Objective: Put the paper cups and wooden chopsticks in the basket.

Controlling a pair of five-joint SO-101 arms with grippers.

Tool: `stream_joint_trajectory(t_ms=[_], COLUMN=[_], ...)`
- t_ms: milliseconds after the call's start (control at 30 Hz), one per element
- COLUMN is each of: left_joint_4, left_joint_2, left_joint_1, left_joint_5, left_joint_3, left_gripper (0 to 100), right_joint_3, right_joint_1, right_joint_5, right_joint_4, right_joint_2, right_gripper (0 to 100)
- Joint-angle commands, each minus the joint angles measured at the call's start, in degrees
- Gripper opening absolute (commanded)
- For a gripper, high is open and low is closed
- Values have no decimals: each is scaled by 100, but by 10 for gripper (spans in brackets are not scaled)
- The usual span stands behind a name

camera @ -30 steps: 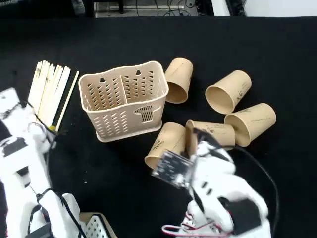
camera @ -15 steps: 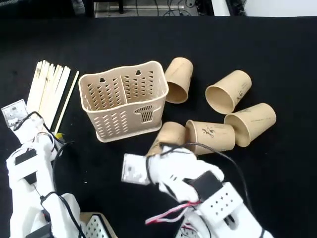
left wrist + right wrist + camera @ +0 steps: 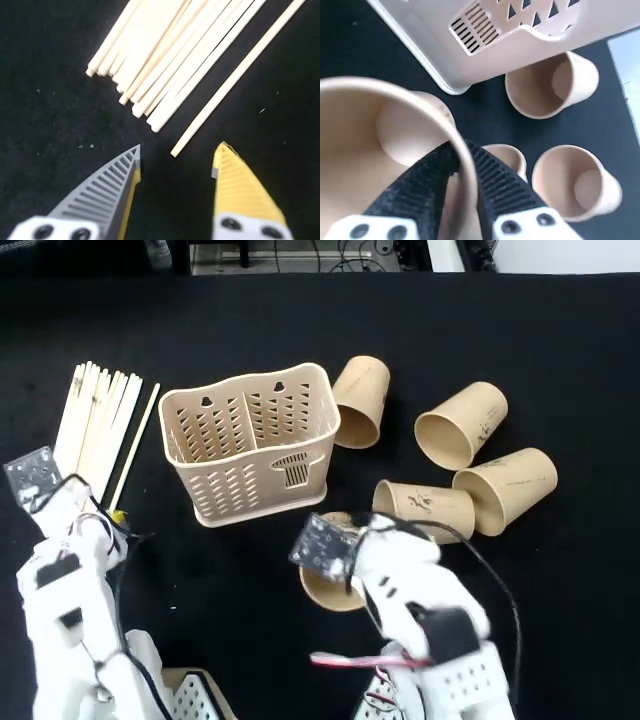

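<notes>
Pinching the rim of a paper cup (image 3: 370, 150), the right gripper (image 3: 461, 151) has one finger inside the wall and one outside, just in front of the basket (image 3: 255, 490). The left gripper (image 3: 178, 146) hangs spread apart and empty, just short of the wooden chopsticks (image 3: 165, 55). Farther off, four other paper cups (image 3: 460, 425) lie on their sides right of the basket on the black table (image 3: 560, 340).

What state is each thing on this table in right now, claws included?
basket: upright, empty.
held paper cup: rim pinched, mouth toward the robot.
other paper cups: four, lying on their sides.
wooden chopsticks: bundled flat on the table.
left gripper: open over the chopstick ends.
right gripper: shut on the held paper cup.
</notes>
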Motion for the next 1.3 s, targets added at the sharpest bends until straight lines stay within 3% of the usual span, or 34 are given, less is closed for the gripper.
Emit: stream_joint_trajectory(t_ms=[0, 133, 367, 600, 867, 1067, 1267], left_joint_4=[-53, 97, 1820, 1811, 1969, 1969, 1969], left_joint_2=[-1662, -3297, -5873, -5635, -5741, -5741, -5741], left_joint_1=[40, 48, 435, 708, 699, 699, 699], left_joint_5=[70, 114, 114, 70, 62, 62, 62], left_joint_3=[699, 1464, 1956, 1956, 1947, 1956, 1956], left_gripper=[223, 246, 245, 245, 245, 245, 245], right_joint_3=[-892, -1385, -3556, -7310, -11231, -13086, -14105], right_joint_1=[88, 369, 774, 765, -246, -290, -211], right_joint_5=[-396, -756, -1486, -2321, -3138, -3262, -3270], right_joint_4=[1371, 1591, 1635, 2356, 3095, 3446, 3543], right_joint_2=[-1077, -1121, 347, 3547, 7301, 9613, 11029], right_gripper=[11, 11, 11, 11, 11, 11, 11])
